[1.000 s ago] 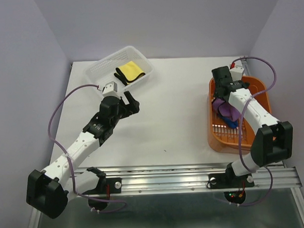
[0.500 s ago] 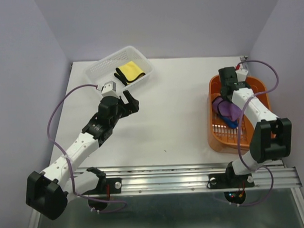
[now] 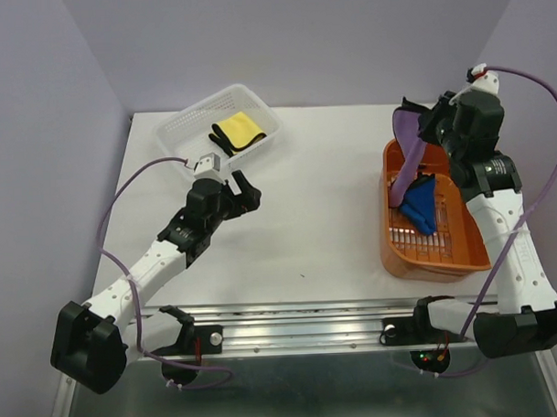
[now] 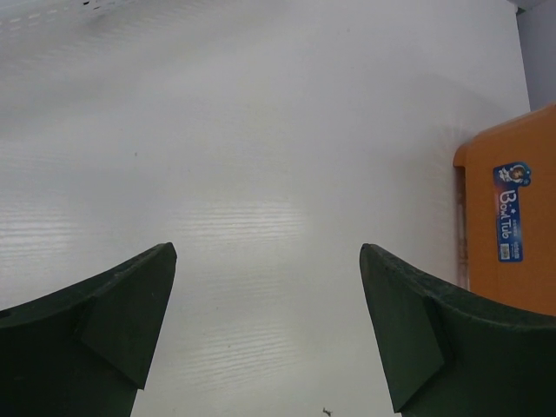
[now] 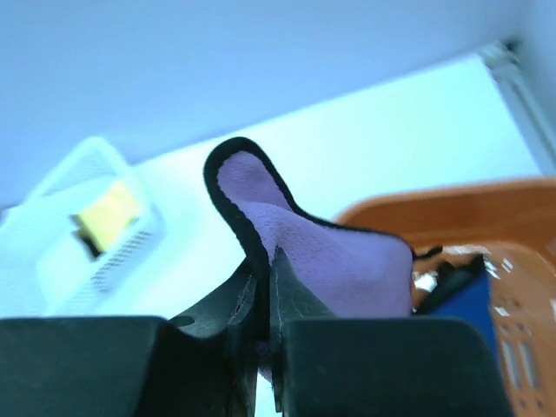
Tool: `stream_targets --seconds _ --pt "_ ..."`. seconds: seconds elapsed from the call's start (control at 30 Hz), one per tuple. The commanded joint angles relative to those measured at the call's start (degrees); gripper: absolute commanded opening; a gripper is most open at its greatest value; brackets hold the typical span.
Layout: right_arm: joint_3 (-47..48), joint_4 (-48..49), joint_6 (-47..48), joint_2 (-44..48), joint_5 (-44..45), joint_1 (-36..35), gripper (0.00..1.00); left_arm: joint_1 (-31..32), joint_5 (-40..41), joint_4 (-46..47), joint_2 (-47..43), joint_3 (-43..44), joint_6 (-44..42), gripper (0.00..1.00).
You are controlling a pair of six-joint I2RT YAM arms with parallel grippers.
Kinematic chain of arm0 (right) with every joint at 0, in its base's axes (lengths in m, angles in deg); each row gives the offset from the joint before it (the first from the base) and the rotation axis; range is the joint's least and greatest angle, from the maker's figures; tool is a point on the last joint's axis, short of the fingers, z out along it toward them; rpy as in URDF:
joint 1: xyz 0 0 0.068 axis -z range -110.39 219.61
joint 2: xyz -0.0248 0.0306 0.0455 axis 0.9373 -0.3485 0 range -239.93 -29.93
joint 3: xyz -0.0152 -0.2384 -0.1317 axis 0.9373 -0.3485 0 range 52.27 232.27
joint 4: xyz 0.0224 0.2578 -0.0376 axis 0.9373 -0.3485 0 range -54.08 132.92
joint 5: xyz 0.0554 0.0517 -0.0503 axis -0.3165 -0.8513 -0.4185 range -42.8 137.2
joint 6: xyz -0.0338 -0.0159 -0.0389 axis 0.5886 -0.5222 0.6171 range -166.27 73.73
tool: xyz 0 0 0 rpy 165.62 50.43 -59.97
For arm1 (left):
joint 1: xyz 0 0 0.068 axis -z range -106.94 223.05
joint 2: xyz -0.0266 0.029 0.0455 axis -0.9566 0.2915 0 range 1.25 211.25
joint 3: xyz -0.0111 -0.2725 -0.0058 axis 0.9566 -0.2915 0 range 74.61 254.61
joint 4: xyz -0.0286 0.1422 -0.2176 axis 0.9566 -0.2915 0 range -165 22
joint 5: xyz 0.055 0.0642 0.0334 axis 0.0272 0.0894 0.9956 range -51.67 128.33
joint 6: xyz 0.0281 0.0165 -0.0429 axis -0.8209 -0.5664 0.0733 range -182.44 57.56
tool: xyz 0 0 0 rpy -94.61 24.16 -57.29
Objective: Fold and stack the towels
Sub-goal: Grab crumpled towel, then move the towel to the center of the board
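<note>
The right tool (image 5: 266, 287), clamped on the purple towel (image 3: 404, 154), has raised it above the orange basket (image 3: 442, 260); the left tool (image 4: 267, 252) gapes empty.

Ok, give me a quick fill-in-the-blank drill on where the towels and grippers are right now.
1. Of the left gripper and the right gripper, the one shut on the purple towel is the ____.
2. The left gripper's jaws stand ____ over the table.
3. The yellow towel lies in the white mesh basket, at the table's far ____ corner.
4. Of that basket and the orange basket, the blue towel lies in the ____ one.
Missing words: right; open; left; orange
</note>
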Motion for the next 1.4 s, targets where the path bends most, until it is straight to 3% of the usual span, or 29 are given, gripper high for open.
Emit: stream_targets --seconds 0.0,0.03,0.1,0.17,0.2,0.33,0.5,0.63,0.73,0.77,0.83,0.87,0.9,1.0,1.17,1.37 --pt "9.15 5.30 0.46 -0.47 -22.78 -0.02 0.08 0.36 -0.42 3.25 -2.78 -1.03 0.80 0.99" --pt "9.50 6.79 -0.42 -1.09 -30.39 -0.36 0.08 0.36 -0.42 3.16 -2.78 -1.20 1.41 0.99" --pt "11.17 9.96 -1.92 -2.31 -34.84 -3.61 0.08 0.36 0.28 2.20 -3.22 -1.56 2.29 0.99" --pt "13.54 10.15 -1.14 -5.47 -33.99 -8.25 0.08 0.36 1.07 0.97 -3.49 -1.56 3.52 0.99" --pt "14.94 9.27 1.39 -6.88 -32.85 -14.54 0.09 0.36 2.11 0.09 -3.66 -1.38 3.96 0.99" --pt "23.38 10.31 2.65 -15.75 -41.26 -23.47 0.10 0.28 4.14 -5.88 -5.24 -0.85 5.81 0.99" --pt "29.98 12.25 2.57 -24.11 -39.69 -31.91 0.10 0.28 9.15 -13.79 -9.89 -1.03 10.02 0.99" --pt "20.79 14.80 -0.69 -21.05 -31.79 -31.92 0.15 0.19 13.37 -20.48 -14.46 -2.17 12.49 0.99" --pt "4.80 15.07 -2.53 -15.62 -14.16 -31.66 0.27 0.19 14.17 -21.80 -18.33 -4.63 14.07 0.99" --pt "-4.29 15.24 -3.41 -14.38 -5.85 -31.31 0.39 0.19 14.08 -21.98 -19.82 -5.94 14.33 0.99" --pt "-11.20 15.07 -2.63 -12.87 0.18 -31.13 0.59 0.19 14.17 -21.81 -20.97 -7.09 14.95 0.99" --pt "-13.76 13.24 -2.10 -12.43 4.21 -30.96 0.90 0.10 14.34 -21.72 -21.32 -7.79 15.82 0.99" --pt "-14.91 11.66 -2.19 -12.60 5.82 -30.95 1.00 0.10 13.99 -21.45 -21.15 -8.06 15.74 0.99" --pt "-12.39 5.76 -2.20 -13.75 6.72 -31.13 1.00 0.01 12.50 -19.44 -18.61 -8.41 15.13 0.99" --pt "-13.17 10.40 1.41 -12.52 -3.29 -32.26 1.00 0.01 12.32 -21.36 -12.03 -10.60 17.49 0.99" --pt "-9.40 11.20 3.18 -20.15 -3.75 -33.68 1.00 -0.60 13.11 -22.24 -7.97 -12.81 23.20 0.99"
